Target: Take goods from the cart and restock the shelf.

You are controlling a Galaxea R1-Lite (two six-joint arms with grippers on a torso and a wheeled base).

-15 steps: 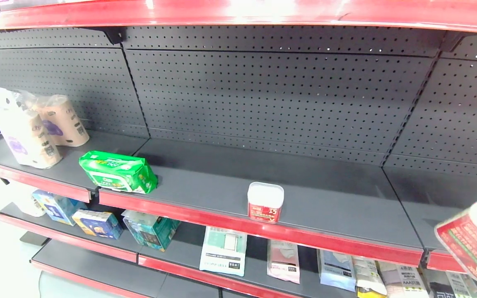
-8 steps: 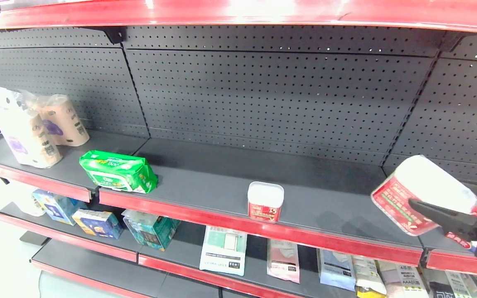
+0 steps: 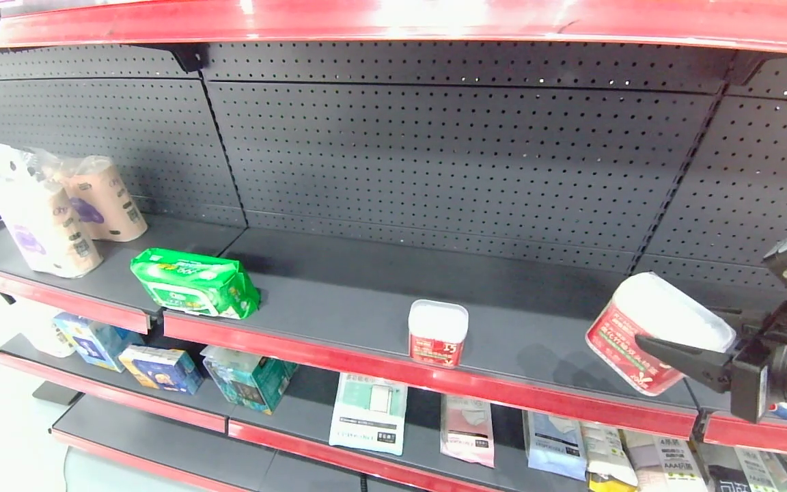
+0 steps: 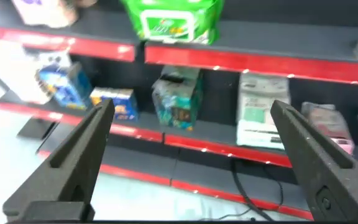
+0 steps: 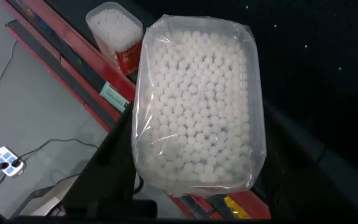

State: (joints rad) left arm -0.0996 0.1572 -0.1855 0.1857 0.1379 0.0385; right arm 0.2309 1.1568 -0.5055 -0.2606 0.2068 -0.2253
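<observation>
The right claw (image 3: 673,338) clamps the tilted tub (image 3: 650,311), apparently just above the shelf (image 3: 339,301). Level it first, then set it down upright beside the matching tub (image 3: 438,333).

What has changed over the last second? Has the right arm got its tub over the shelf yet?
The right gripper, shut on the red-labelled tub, came in from the right edge and carried it leftward over the shelf, toward the matching tub. It has not let go. The matching tub, green wipes pack and paper rolls stayed put.
</observation>
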